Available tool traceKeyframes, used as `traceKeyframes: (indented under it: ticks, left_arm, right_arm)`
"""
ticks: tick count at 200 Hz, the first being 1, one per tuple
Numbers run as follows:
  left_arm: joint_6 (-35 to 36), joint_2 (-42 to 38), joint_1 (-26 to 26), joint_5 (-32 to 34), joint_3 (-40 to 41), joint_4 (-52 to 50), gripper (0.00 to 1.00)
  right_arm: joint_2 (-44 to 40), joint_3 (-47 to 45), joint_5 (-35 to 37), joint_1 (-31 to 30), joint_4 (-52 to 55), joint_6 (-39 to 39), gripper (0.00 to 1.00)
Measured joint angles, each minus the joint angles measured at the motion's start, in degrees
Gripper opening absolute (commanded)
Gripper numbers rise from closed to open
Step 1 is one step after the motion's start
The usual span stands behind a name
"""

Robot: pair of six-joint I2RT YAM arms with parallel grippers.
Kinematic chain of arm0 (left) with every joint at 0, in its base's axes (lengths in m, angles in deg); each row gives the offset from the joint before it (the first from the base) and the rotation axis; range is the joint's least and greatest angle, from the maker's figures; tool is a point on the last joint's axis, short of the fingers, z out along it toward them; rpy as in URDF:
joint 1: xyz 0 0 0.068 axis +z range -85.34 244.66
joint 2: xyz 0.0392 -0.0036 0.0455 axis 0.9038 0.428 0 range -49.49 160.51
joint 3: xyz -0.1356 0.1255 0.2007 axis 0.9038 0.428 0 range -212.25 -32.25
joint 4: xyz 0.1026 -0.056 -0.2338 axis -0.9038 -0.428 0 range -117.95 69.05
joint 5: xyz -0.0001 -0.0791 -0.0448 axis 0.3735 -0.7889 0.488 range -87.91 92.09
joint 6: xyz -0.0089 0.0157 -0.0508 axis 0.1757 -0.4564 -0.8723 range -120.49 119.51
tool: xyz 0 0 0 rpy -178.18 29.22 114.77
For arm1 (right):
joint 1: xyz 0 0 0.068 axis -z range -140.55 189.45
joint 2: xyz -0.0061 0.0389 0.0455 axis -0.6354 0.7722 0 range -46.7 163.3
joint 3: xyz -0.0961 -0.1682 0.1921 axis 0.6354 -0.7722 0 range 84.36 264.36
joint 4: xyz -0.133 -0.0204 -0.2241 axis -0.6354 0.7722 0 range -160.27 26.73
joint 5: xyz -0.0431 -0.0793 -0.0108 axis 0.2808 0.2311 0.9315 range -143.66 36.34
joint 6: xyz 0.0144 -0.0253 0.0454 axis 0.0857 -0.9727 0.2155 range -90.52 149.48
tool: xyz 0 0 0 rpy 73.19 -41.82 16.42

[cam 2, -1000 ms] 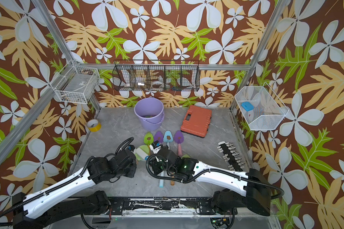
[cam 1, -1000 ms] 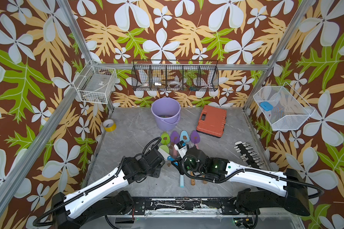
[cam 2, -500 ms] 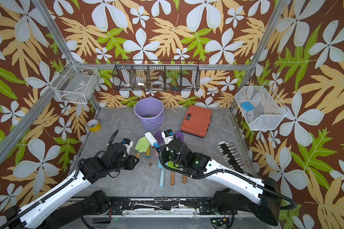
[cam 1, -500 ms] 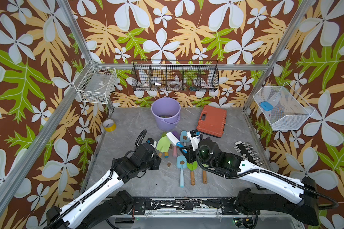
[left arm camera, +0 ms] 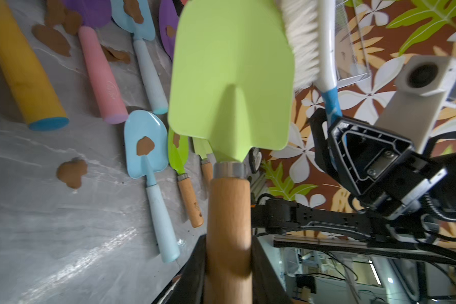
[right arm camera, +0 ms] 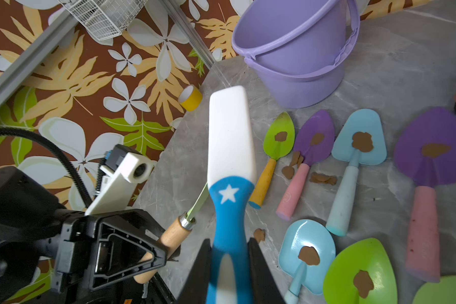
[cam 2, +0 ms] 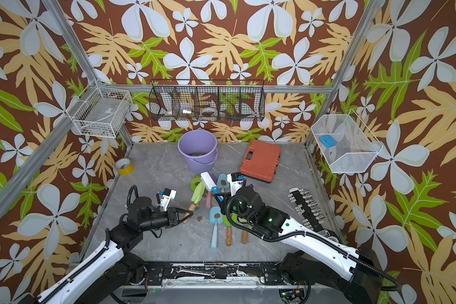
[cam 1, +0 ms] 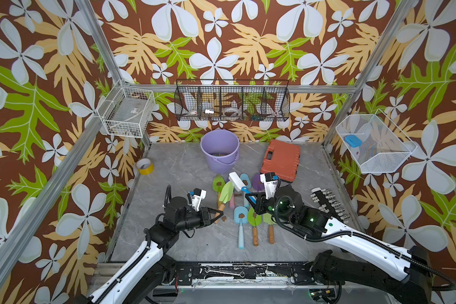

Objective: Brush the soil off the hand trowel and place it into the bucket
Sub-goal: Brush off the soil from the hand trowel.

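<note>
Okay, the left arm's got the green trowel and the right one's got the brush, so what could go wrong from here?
1. The left gripper pinches the green trowel only near the end of its wooden handle, so pressure from the brush in the right gripper could twist the blade or lever it loose.
2. The bucket stands beyond the soiled trowels; a low carry might snag them.

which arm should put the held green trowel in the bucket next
Left. The left hand is shut on the trowel by its wooden handle, and the blade face its wrist view shows looks clean. The right hand is shut on the brush, so it likely cannot take the trowel to the bucket.
</note>
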Motion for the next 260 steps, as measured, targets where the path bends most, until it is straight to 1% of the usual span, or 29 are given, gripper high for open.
traceKeyframes:
  ticks: [18, 48, 86, 138, 154, 180, 260]
  left_arm:
    - [-7.8, -0.7, 1.6, -3.4, 3.7, 9.7, 0.00]
    - [-16.5, -1.2, 2.7, -6.1, 7.1, 21.7, 0.00]
    - [-25.1, -0.4, 3.4, -6.7, 11.1, 33.4, 0.00]
    - [-37.0, 4.2, 4.9, -6.7, 13.6, 51.4, 0.00]
    - [-39.2, 5.3, 5.0, -6.6, 13.8, 55.3, 0.00]
    - [-41.0, 6.1, 5.2, -6.3, 13.8, 58.0, 0.00]
    - [-41.0, 7.0, 5.7, -6.3, 13.9, 58.5, 0.00]
  right_arm:
    - [-1.1, -1.0, 0.2, 0.1, -1.7, 1.4, 0.00]
    - [-3.9, -2.9, 1.3, 0.2, -3.4, 3.3, 0.00]
    - [-6.1, -3.4, 1.9, 0.3, -4.4, 4.3, 0.00]
    - [-5.0, -4.7, -0.3, 0.3, -5.4, 5.9, 0.00]
    - [-4.7, -4.8, -1.7, 0.3, -6.0, 6.5, 0.00]
    - [-4.8, -5.3, -3.2, 0.3, -8.1, 7.0, 0.00]
    - [-6.0, -6.5, -5.9, -0.7, -12.5, 7.3, 0.00]
